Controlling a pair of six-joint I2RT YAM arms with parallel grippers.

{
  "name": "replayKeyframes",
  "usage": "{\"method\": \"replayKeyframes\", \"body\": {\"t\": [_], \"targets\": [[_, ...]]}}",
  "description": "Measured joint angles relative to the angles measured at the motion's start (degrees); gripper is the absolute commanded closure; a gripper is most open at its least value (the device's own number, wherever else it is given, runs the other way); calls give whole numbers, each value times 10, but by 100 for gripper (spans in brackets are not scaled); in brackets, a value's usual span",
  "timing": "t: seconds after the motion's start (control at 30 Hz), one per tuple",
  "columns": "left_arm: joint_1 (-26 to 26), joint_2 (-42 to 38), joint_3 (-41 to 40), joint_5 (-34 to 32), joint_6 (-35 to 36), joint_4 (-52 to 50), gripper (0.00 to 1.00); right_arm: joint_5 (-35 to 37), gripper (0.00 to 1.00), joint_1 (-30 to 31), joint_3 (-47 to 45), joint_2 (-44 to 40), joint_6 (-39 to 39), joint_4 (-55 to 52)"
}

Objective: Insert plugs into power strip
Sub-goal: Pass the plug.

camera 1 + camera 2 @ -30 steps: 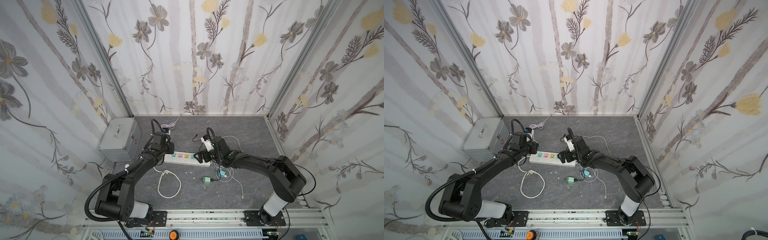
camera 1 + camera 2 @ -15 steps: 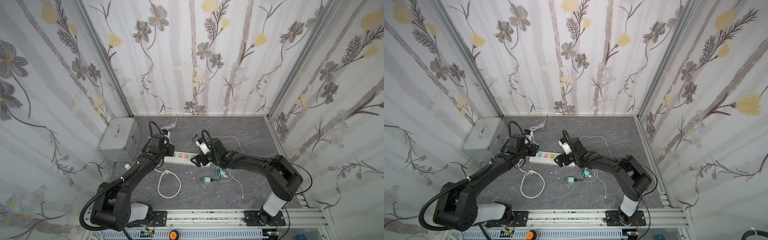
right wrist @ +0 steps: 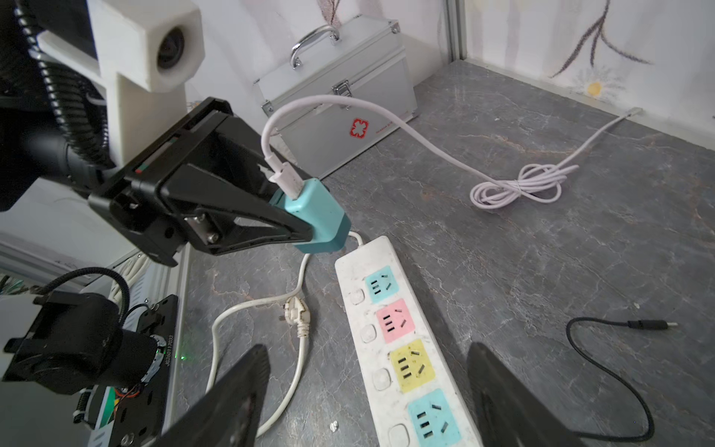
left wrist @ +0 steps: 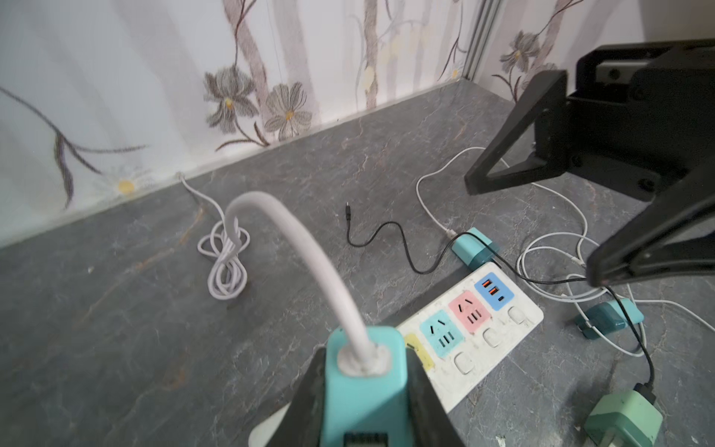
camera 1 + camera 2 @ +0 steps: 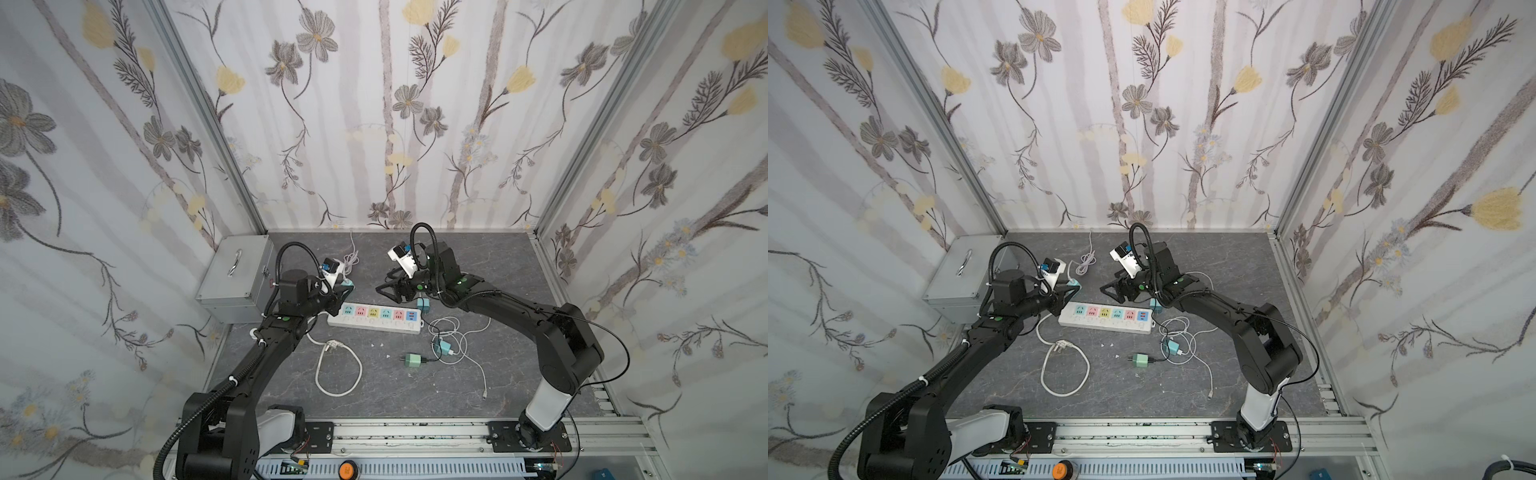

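The white power strip (image 5: 376, 318) (image 5: 1104, 318) (image 4: 483, 321) (image 3: 390, 329) lies flat mid-table, its pastel sockets all bare. My left gripper (image 5: 340, 291) (image 5: 1068, 290) (image 4: 363, 371) is shut on a teal plug (image 5: 349, 284) (image 4: 363, 391) (image 3: 319, 216) with a white cable, held just above the strip's left end. Over the strip's middle hangs my right gripper (image 5: 384, 291) (image 5: 1109, 291) (image 3: 363, 387), open, its fingers (image 3: 240, 391) straddling the strip with nothing between them. Three more plugs lie loose: a teal plug (image 5: 424, 303) (image 4: 474, 247) at the strip's right end, another teal plug (image 5: 444, 347) (image 4: 607, 317) and a mint plug (image 5: 413, 359) (image 4: 623, 420) nearer the front.
A grey metal box (image 5: 237, 276) (image 3: 340, 89) with a handle stands at the back left. The strip's thick white cord loops forward to a three-prong plug (image 5: 332, 345) (image 3: 296, 313). A coiled white cable (image 5: 351, 257) (image 3: 518, 189) and tangled thin cables (image 5: 457, 332) lie around.
My right gripper has moved up and toward the back and a little left, its jaws narrowing slightly while staying open. The left gripper keeps hold of the teal plug, its wrist swung left and tilted.
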Motion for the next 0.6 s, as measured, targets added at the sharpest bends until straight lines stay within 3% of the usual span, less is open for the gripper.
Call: {"method": "replayKeyframes", "body": {"t": [0.23,0.6], "targets": [[3,3,0,75,67,-12,100,-51,23,1,64,9,-46,-81],[3,31,10,119,94,-13,100,-104,41,22,157,68,-106,-147]]}}
